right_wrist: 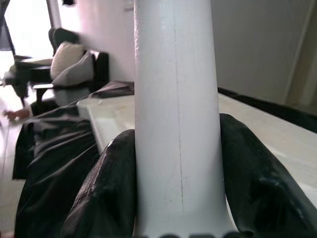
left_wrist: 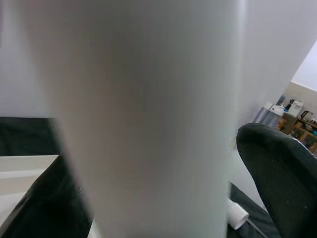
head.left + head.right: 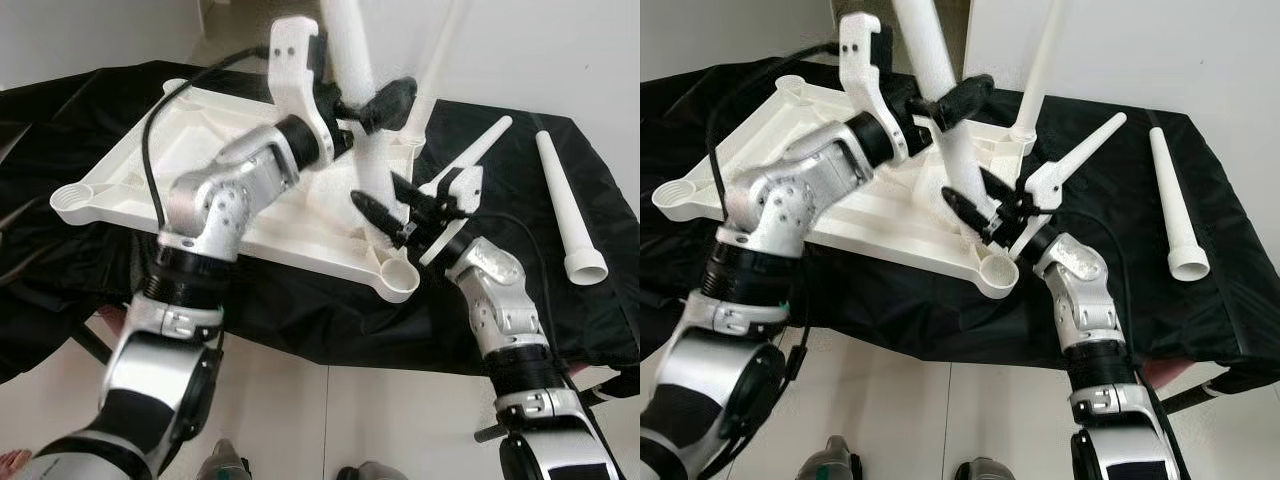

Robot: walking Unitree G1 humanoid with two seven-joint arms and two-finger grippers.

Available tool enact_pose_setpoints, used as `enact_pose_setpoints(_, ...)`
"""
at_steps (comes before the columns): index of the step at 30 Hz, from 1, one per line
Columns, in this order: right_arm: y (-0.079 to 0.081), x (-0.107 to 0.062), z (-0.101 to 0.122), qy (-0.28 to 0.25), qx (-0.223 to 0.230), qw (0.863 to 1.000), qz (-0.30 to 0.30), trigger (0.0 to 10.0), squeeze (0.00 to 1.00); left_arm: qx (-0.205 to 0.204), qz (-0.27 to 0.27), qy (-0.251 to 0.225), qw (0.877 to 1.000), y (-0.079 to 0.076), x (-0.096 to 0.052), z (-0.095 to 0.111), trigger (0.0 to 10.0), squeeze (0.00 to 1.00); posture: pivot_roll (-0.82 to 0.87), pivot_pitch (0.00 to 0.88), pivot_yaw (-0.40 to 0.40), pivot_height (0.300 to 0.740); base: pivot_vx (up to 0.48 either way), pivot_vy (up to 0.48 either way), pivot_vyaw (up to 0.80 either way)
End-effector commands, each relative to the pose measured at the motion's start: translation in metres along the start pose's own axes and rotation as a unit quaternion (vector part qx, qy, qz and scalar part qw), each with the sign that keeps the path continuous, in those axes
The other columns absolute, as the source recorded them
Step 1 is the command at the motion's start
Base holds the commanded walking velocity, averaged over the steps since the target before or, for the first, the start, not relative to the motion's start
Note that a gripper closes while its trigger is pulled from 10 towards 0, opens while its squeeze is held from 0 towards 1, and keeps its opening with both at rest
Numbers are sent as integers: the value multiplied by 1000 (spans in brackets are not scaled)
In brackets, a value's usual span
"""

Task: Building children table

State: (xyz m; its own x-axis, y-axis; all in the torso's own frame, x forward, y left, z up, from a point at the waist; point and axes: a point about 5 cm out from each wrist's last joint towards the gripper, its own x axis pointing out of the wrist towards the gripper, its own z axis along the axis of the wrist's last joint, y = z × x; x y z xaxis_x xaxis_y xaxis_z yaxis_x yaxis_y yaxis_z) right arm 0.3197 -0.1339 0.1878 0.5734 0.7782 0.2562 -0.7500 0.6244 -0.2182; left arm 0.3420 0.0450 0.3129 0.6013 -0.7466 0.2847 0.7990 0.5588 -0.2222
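The white children's table top [image 3: 200,130] lies upside down on a black cloth. One white tapered leg [image 3: 358,90] stands upright on it near the right side. My left gripper [image 3: 375,100] is open around this leg high up, and the leg [image 2: 148,124] sits close before that wrist's camera. My right gripper [image 3: 385,215] is shut on the same leg near its foot, with black fingers [image 1: 109,188] pressed on both sides of the leg [image 1: 176,99]. A second leg [image 3: 440,60] stands in the far right corner socket.
A loose leg [image 3: 565,200] lies on the black cloth [image 3: 560,320] at the right. Open corner sockets show at the near corner [image 3: 400,280] and the left corner [image 3: 75,200]. A white wall rises behind; pale floor lies in front.
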Motion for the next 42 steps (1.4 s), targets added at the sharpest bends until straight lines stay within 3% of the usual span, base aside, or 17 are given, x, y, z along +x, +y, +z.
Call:
enact_pose_setpoints(1, 0, 0, 6, -5, -21, 1000, 11, 10000, 0, -2, -118, -1, 993, -13, 1, 4, 10000, 0, 32, 0, -13, 740, 0, 0, 0)
enact_pose_setpoints(10, 5, -5, -1, 8, -24, 999, 20, 10000, 0, 4, -82, -11, 997, 4, -1, 25, 10000, 0, 35, 0, -5, 740, 0, 0, 0)
enact_pose_setpoints(11, 6, -5, -3, 10, -24, 999, 19, 10000, 0, -1, -75, -14, 997, 7, -2, 28, 7098, 0, 36, 0, -4, 740, 0, 0, 0)
enact_pose_setpoints(12, 7, -6, -4, 13, -24, 999, 19, 10000, 0, -3, -71, -15, 997, 8, -3, 29, 3255, 0, 37, 0, -4, 740, 0, 0, 0)
enact_pose_setpoints(13, 8, -7, -5, 15, -24, 999, 19, 10000, 0, -8, -66, -15, 998, 10, -3, 30, 1451, 0, 37, 0, -4, 740, 0, 0, 0)
enact_pose_setpoints(15, 8, -8, -6, 16, -24, 999, 19, 10000, 0, -11, -63, -14, 998, 10, -3, 30, 1451, 0, 37, 0, -4, 740, 0, 0, 0)
enact_pose_setpoints(16, 9, -8, -7, 17, -24, 999, 19, 10000, 0, -13, -66, -18, 998, 10, -4, 31, 0, 0, 39, 0, -4, 740, 0, 0, 0)
enact_pose_setpoints(32, 3, -9, -12, 38, -42, 998, 4, 10000, 0, -25, -73, -37, 996, 9, -7, 38, 0, 0, 52, 0, -18, 740, 0, 0, 0)
enact_pose_setpoints(36, -6, -7, -11, 50, -46, 998, -18, 10000, 0, 16, -58, -30, 998, 6, -6, 44, 0, 0, 59, 2, -26, 740, 0, 0, 0)
enact_pose_setpoints(37, -9, -7, -11, 54, -45, 997, -24, 10000, 1000, 34, -55, -20, 998, 4, -5, 45, 10000, 0, 60, 4, -28, 740, 0, 0, 0)
enact_pose_setpoints(40, -12, -6, -11, 58, -45, 997, -27, 10000, 1000, 44, -53, -17, 998, 3, -4, 46, 10000, 0, 65, 8, -32, 740, 0, 0, 0)
enact_pose_setpoints(42, -18, -4, -7, 59, -41, 997, -32, 10000, 1000, 86, -33, 2, 996, 1, 1, 46, 10000, 0, 69, 12, -36, 740, 0, 0, 0)
